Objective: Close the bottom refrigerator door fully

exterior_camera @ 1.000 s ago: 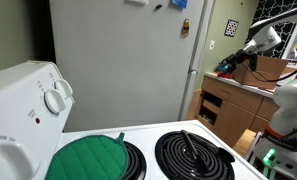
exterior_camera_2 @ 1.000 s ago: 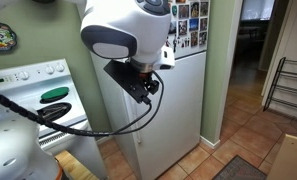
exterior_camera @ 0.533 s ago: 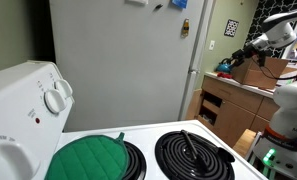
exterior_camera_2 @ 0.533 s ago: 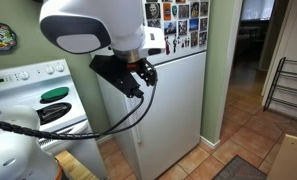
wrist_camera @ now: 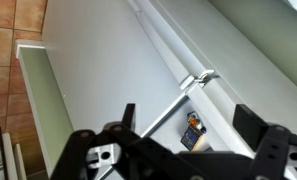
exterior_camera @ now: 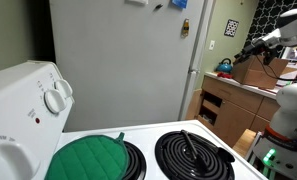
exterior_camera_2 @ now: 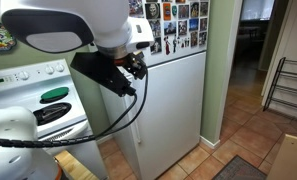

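Kitchen corner, stove (exterior_camera_2: 48,100) at left. Door (exterior_camera_2: 173,110) sits mid-frame, looks shut, flush with the upper door (exterior_camera_2: 183,25). Claw (wrist_camera: 188,112) is spread apart, holding nothing, near its top edge. Feels like the push step is done; no further shove seems needed.

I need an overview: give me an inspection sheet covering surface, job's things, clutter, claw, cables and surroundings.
Surface: white stove top, green pot holder lying on it.
Job's things: bottom refrigerator door, white; whether it is fully shut cannot be told.
Clutter: photos stuck above that door.
Claw: the claw is open and empty, facing a white panel; contact unclear.
Cables: black cable hangs in a loop.
Surroundings: wooden drawers, tiled floor.
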Controlling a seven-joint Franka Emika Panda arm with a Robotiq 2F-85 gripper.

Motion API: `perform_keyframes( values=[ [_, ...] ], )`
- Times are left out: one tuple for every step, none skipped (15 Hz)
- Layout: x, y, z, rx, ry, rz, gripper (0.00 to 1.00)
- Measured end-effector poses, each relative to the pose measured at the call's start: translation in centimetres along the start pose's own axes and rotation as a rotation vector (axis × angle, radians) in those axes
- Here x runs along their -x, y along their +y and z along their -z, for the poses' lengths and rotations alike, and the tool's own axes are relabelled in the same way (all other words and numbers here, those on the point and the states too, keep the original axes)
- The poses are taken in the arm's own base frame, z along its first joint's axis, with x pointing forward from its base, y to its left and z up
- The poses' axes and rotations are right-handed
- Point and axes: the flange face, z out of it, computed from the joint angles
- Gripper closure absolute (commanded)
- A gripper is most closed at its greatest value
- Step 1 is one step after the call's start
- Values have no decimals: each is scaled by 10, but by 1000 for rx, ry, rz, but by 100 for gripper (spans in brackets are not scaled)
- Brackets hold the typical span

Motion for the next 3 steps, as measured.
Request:
perform_keyframes(
  values=[
    [0, -1, -1, -3, -1, 3, 0],
    [0, -1, -1, -4, -2, 4, 0],
    [0, -1, -2, -5, -3, 6, 0]
  ],
)
